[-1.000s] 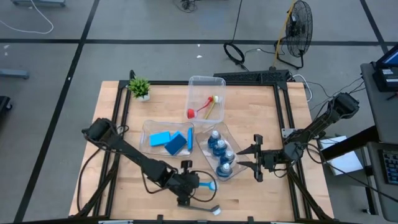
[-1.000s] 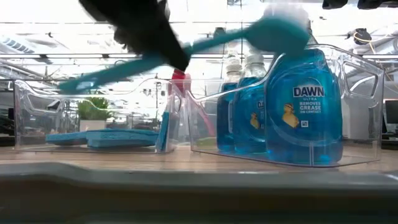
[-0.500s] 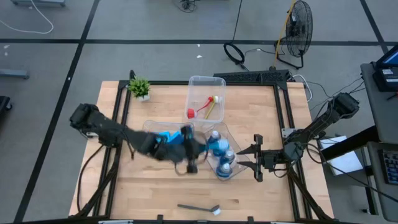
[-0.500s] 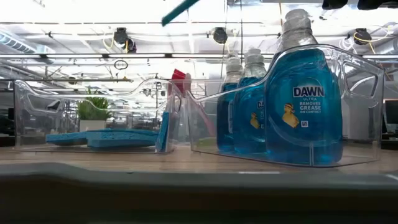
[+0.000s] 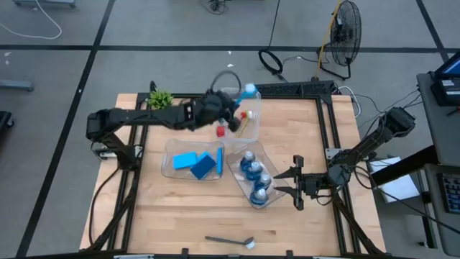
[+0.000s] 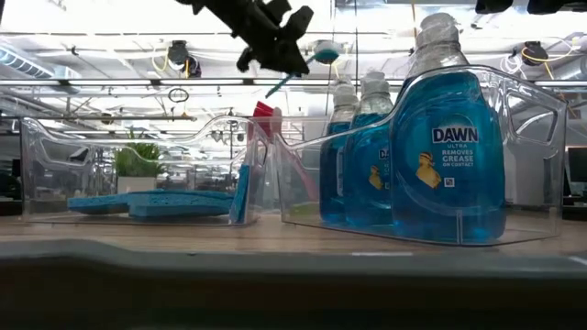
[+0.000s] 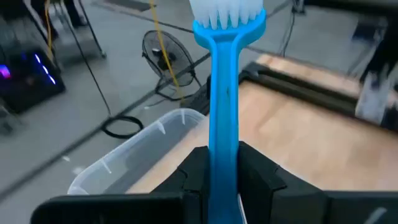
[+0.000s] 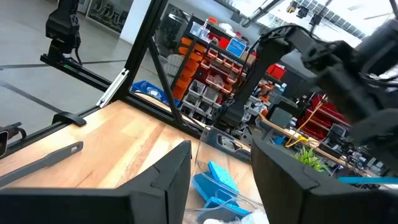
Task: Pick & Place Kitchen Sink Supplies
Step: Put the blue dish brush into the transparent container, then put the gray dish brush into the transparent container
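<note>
The left gripper (image 5: 231, 115), at upper centre of the high view, clamps the thin light-blue long-handled brush (image 7: 224, 93) by its handle above the far clear plastic rectangular bin (image 5: 248, 97), which holds red and yellow-green brushes; four white-capped clear bottles of blue liquid (image 5: 256, 176) fill the centre bin; flat blue sponges (image 5: 195, 162) lie in the left one; a dark-grey brush (image 5: 230, 241) lies at bottom centre; the right gripper (image 5: 296, 182) waits at right, fingers part-open, empty.
</note>
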You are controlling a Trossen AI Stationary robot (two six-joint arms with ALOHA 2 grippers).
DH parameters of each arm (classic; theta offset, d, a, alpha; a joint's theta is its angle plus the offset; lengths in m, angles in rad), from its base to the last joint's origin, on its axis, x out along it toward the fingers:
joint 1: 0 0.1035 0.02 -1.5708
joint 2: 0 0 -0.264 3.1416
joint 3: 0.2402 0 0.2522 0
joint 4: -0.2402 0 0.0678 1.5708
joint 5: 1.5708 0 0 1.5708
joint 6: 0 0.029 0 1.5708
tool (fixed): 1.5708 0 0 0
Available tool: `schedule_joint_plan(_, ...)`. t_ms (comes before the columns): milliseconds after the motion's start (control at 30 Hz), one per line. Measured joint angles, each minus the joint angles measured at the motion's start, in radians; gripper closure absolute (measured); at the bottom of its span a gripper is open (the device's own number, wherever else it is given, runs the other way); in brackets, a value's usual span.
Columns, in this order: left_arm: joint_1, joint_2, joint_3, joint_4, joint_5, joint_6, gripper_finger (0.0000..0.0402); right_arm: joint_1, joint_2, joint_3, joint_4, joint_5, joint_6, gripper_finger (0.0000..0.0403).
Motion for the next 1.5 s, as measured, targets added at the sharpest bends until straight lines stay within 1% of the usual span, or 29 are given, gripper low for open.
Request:
schedule_joint_plan(100,0.061,0.008,0.001,0.003,0.077,-0.087,0.0342,0.0,0.0,0.0,0.0,0.0,-0.002,0.0248)
schedule_joint_plan(133,0.075,0.011,0.0,-0.002,0.095,-0.101,0.0336,0.0,0.0,0.0,0.0,0.0,-0.003,0.0248)
schedule_joint_plan(233,0.094,0.009,0.0,0.002,0.1,-0.125,0.0297,0.0,0.0,0.0,0.0,0.0,-0.004,0.0248)
schedule_joint_plan(400,0.092,0.009,0.0,-0.001,0.092,-0.172,0.0227,0.0,0.0,0.0,-0.001,0.0,-0.007,0.0248)
schedule_joint_plan(467,0.086,0.009,0.0,0.0,0.116,-0.174,0.0207,0.0,0.0,0.0,-0.001,0.0,-0.007,0.0248)
schedule_joint_plan(533,0.074,0.009,0.0,-0.002,0.171,-0.159,0.0191,0.0,0.0,0.0,-0.001,0.0,-0.007,0.0248)
schedule_joint_plan(633,0.042,0.009,0.0,-0.012,0.314,-0.132,0.0177,0.0,0.0,0.0,-0.001,0.0,-0.007,0.0248)
schedule_joint_plan(767,-0.03,0.009,0.0,-0.048,0.495,-0.113,0.0176,0.0,0.0,0.0,-0.001,0.0,-0.008,0.0248)
schedule_joint_plan(833,-0.085,0.009,0.0,-0.089,0.551,-0.112,0.0182,0.0,0.0,0.0,-0.001,0.0,-0.01,0.0248)
schedule_joint_plan(900,-0.148,0.009,0.0,-0.131,0.573,-0.102,0.0189,0.0,0.0,0.0,0.0,0.0,-0.011,0.0248)
schedule_joint_plan(1033,-0.301,0.009,0.0,-0.171,0.557,-0.086,0.0202,0.0,0.0,0.0,0.0,0.0,-0.011,0.0248)
schedule_joint_plan(1100,-0.386,0.009,0.0,-0.187,0.524,-0.059,0.0206,0.0,0.0,0.0,0.001,0.0,-0.011,0.0248)
schedule_joint_plan(1167,-0.476,0.024,0.001,-0.195,0.443,-0.039,0.0204,0.0,0.0,0.0,0.001,0.0,-0.011,0.0248)
schedule_joint_plan(1233,-0.568,0.05,0.002,-0.206,0.328,-0.036,0.0196,0.0,0.0,0.0,0.001,0.0,-0.011,0.0248)
schedule_joint_plan(1300,-0.646,0.103,0.001,-0.202,0.221,-0.058,0.0188,0.0,0.0,0.0,0.002,0.001,-0.011,0.0248)
schedule_joint_plan(1333,-0.679,0.135,0.002,-0.199,0.197,-0.079,0.0183,0.0,0.0,0.0,0.001,0.003,-0.011,0.0248)
schedule_joint_plan(1400,-0.739,0.204,0.001,-0.209,0.172,-0.131,0.0175,0.0,0.0,0.0,0.005,0.002,-0.011,0.0248)
schedule_joint_plan(1500,-0.803,0.301,0.0,-0.167,0.178,-0.214,0.0168,0.0,0.0,0.0,0.006,0.003,-0.011,0.0248)
